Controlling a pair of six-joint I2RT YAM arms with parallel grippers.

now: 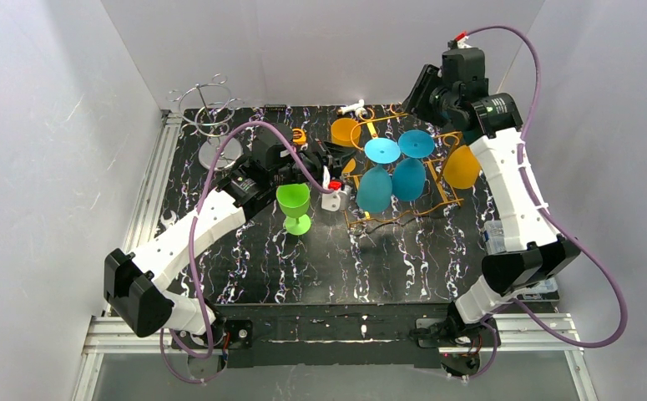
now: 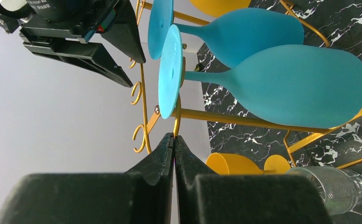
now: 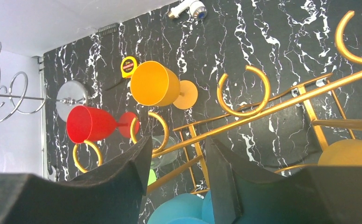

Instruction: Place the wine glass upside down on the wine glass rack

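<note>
The gold wine glass rack (image 1: pixel 442 180) stands at the middle right of the table. Two blue glasses (image 1: pixel 375 189) (image 2: pixel 300 84) hang from it upside down, and an orange one (image 1: pixel 461 166) is at its right end. A green wine glass (image 1: pixel 292 200) stands upright on the table, left of the rack. Orange (image 3: pixel 155 83), red (image 3: pixel 91 123) and clear (image 3: pixel 169 150) glasses stand near the rack's left end. My left gripper (image 2: pixel 174 136) is shut, its tips against a gold rod; I cannot tell if the rod is pinched. Above the rack's back right, my right gripper (image 3: pixel 179 142) is open and holds nothing.
A silver wire rack (image 1: pixel 211 109) on a round base stands at the back left corner. A yellow tape measure (image 3: pixel 129 66) and a small white object (image 1: pixel 353 107) lie near the back edge. A clear box (image 1: pixel 499 236) sits at the right edge. White walls enclose the table.
</note>
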